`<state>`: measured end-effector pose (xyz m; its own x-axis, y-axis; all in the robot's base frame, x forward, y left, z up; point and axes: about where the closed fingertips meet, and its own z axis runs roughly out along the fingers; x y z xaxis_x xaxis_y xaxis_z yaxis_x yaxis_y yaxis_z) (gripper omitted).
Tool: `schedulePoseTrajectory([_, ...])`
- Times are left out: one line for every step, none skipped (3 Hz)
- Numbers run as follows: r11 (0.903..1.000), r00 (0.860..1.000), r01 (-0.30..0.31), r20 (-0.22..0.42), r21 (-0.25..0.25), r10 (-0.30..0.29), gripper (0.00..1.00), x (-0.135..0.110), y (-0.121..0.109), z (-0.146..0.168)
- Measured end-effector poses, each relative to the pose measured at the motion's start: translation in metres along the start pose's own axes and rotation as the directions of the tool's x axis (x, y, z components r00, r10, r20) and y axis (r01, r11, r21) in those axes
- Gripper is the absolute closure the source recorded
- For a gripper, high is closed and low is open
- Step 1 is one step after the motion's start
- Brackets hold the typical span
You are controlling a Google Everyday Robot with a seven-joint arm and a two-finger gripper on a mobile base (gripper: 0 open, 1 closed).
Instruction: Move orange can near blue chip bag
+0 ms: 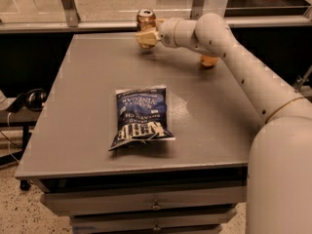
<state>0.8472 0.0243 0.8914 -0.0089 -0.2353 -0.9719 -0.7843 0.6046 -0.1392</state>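
Observation:
The orange can (145, 18) is at the far edge of the grey table (87, 130), upright, with its silver top showing. My gripper (146, 38) is at the can's lower body, and its tan fingers (142, 39) are shut around it. The fingers hide the lower part of the can. A shadow lies on the table just under the gripper. The blue chip bag (141, 116) lies flat in the middle of the table, well in front of the can, its white lettering towards the front edge.
A round orange fruit (208, 61) sits on the table at the far right, partly behind my arm (234, 57). A rail and glass panel (97, 23) run along the table's far edge. Drawers (156, 206) are below the front edge.

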Motion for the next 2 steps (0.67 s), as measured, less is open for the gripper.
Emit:
schedulePoseTrajectory([0.9997, 0.999, -0.016, 0.036, -0.020, 0.017, 1.00, -0.021, 0.010, -0.037])
schedulePoseTrajectory([0.9997, 1.000, -0.018, 0.019, -0.017, 0.018, 1.00, -0.029, 0.018, -0.089])
